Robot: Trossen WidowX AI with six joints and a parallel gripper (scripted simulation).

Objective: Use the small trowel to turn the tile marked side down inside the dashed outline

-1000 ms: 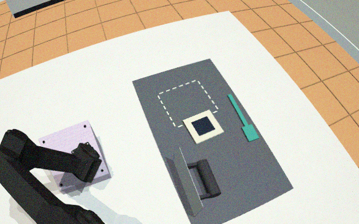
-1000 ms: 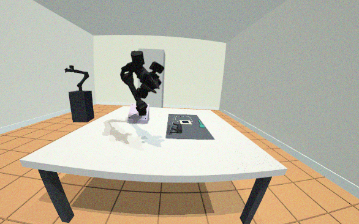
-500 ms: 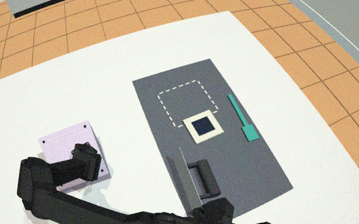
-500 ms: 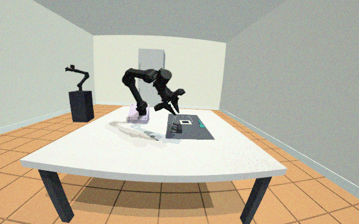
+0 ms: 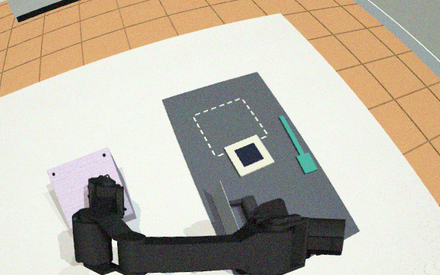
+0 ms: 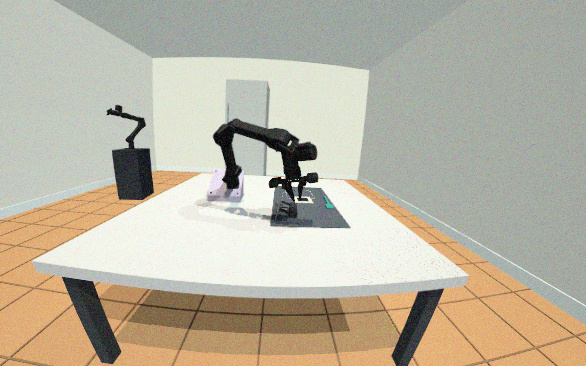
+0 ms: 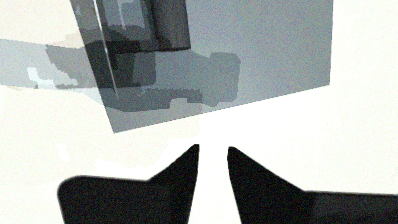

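Observation:
The square tile [image 5: 249, 154] [image 6: 304, 200] lies flat with its dark square marking up, over the near edge of the dashed outline [image 5: 242, 99]. A teal tool [image 5: 307, 162] [image 6: 328, 202] with a thin handle and a small square blade lies right of it. A grey upright plate with a dark bar handle [image 5: 249, 204] [image 7: 172, 25] stands at the mat's near left; which tool is the small trowel I cannot tell. My gripper [image 6: 296, 198] [image 7: 213, 151] is open a little, empty, pointing down above the near part of the mat. The arm hides it in the top view.
The dark grey mat [image 5: 186, 109] [image 6: 318, 220] [image 7: 280, 60] lies on the white table [image 5: 126, 98] [image 6: 248, 255]. A pale purple block [image 5: 77, 169] [image 6: 218, 185] under the arm's base is left of the mat. Another arm on a dark cabinet [image 6: 133, 175] stands away from the table.

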